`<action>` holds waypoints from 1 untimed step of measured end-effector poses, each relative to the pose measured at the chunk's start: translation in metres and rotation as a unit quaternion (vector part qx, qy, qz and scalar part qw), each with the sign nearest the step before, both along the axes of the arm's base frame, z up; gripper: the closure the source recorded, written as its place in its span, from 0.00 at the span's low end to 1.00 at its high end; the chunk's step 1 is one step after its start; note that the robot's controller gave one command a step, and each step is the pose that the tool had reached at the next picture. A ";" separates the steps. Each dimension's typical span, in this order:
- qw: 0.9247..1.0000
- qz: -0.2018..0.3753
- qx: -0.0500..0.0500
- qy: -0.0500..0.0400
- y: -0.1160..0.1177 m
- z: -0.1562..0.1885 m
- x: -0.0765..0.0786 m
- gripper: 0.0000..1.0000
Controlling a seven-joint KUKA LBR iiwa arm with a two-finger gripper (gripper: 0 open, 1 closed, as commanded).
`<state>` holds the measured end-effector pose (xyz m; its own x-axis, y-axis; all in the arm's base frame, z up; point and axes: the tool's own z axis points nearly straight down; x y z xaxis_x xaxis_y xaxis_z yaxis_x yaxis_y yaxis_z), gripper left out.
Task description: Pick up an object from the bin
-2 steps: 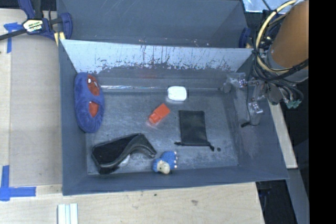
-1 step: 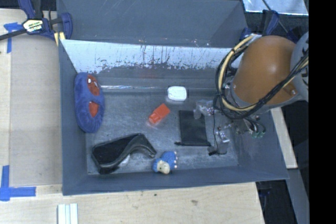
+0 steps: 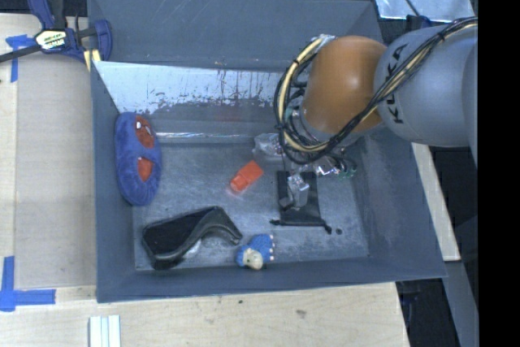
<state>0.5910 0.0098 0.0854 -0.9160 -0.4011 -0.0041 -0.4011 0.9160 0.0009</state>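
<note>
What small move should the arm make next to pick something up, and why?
Probably a short shift toward the view's left, to bring the gripper over the orange block. The gripper is low above the black pouch and clear plastic items, just right of that block, which is close by and lies apart from the others, so it looks easiest to take.

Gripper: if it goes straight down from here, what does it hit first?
Probably the black pouch or the clear items by it; the gripper hangs right of the orange block, apart from it, though depth is unclear.
</note>
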 end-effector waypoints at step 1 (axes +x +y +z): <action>1.000 -0.001 -0.001 -0.001 -0.002 0.003 0.000 1.00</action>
<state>0.5911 0.0077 0.0881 -0.9169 -0.3992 -0.0051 -0.3992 0.9169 -0.0014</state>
